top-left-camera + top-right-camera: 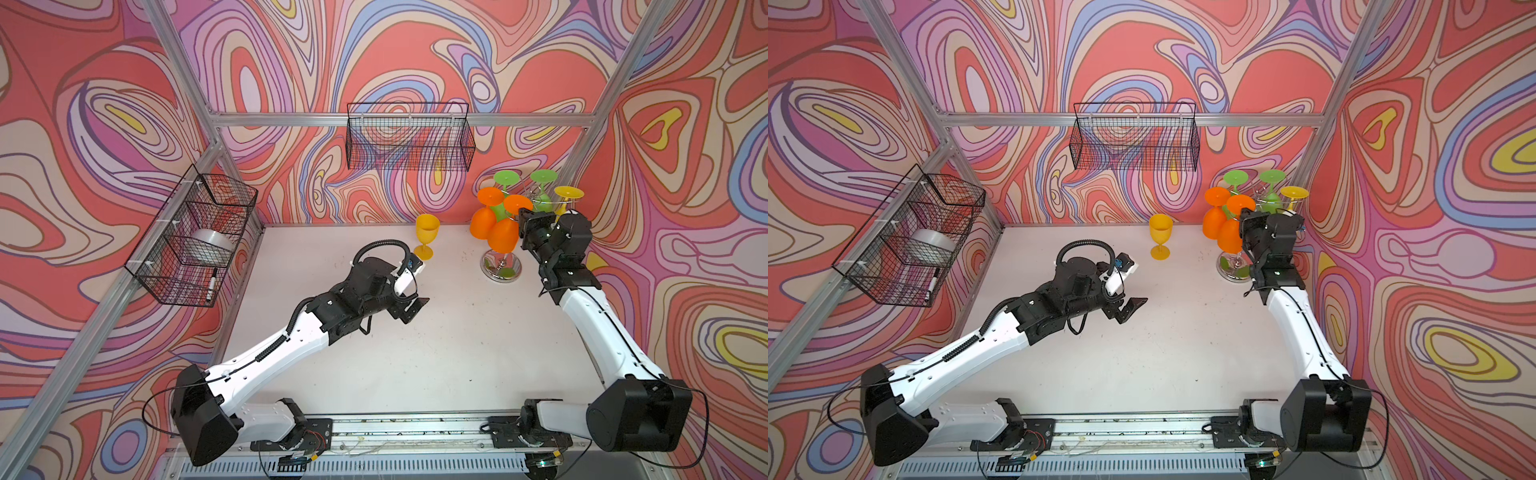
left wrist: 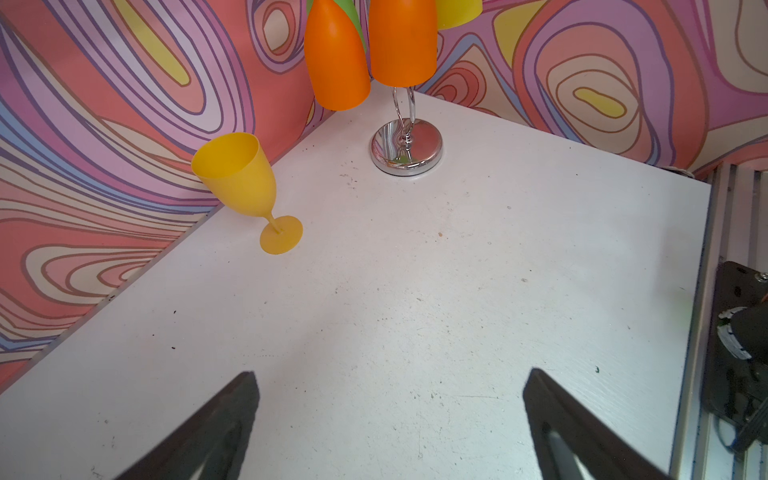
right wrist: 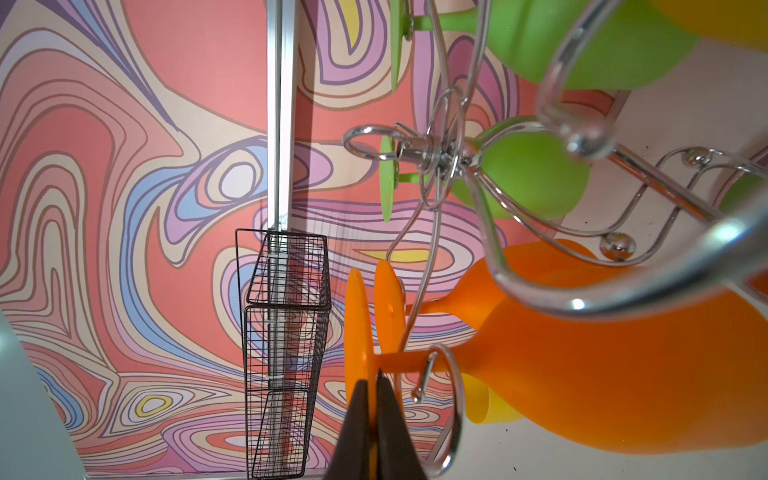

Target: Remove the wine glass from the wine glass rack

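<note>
- Top views, layout: the wine glass rack (image 1: 494, 270) stands at the far right of the table (image 1: 415, 365).
- Top views, count: we count six wine glasses.
  - Five hang bowl-down on the rack: the nearer orange glass (image 1: 503, 237), the farther orange glass (image 1: 484, 224), two green glasses (image 1: 506, 178) and one hanging yellow glass (image 1: 568, 192).
  - The sixth, the standing yellow glass (image 1: 427, 232), is upright on the table, left of the rack and apart from it.
  - We also count one rack, two arms and two black wire baskets (image 1: 409, 137) on the walls.
- Left wrist view: the left gripper (image 1: 1128, 311) hovers over bare table in mid-scene. Its jaws are wide apart and hold nothing. Ahead of it we see the rack's mirrored base, the standing yellow glass and both orange bowls.
- Right wrist view: the right gripper (image 3: 376, 382) has its fingers pressed together. The tips lie against the nearer orange glass where stem meets foot, and the stem sits in a wire loop. We cannot tell whether they pinch the foot's rim.
- Progress, as we judge it: one glass is already off the rack. If the orange one is next, it is approached but not yet unhooked, so sliding its stem out of the loop remains.
</note>
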Robot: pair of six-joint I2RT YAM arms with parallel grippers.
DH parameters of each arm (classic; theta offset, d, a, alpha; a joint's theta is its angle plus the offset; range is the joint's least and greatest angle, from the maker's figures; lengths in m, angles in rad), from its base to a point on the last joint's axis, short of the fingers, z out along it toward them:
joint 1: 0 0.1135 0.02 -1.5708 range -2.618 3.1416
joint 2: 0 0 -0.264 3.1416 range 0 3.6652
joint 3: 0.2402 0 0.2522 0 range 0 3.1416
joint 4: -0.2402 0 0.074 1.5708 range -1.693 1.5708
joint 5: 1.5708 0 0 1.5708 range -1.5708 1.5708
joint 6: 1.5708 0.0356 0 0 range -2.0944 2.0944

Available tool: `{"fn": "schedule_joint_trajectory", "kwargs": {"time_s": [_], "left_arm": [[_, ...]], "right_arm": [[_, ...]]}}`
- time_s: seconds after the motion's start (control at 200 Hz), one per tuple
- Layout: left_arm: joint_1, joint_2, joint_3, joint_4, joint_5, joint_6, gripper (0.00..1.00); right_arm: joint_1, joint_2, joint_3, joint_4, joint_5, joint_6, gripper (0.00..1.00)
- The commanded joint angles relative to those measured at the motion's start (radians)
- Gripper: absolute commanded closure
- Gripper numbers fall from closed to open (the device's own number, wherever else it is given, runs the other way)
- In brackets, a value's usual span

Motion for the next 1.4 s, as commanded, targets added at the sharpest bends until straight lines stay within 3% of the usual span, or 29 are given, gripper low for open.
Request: {"fn": "schedule_joint_trajectory", "kwargs": {"time_s": [0.0, 0.731, 1.392], "left_arm": [[0.006, 0.005, -0.006, 0.002, 0.008, 0.000, 0.00], [0.006, 0.001, -0.006, 0.002, 0.007, 0.000, 0.00], [0.006, 0.008, -0.005, 0.002, 0.010, -0.002, 0.00]], "right_arm": [[-0.017, -0.013, -0.015, 0.014, 0.055, -0.011, 1.00], [-0.023, -0.015, -0.024, 0.020, 0.113, 0.036, 1.00], [-0.023, -0.105, -0.093, 0.033, 0.196, 0.040, 1.00]]}}
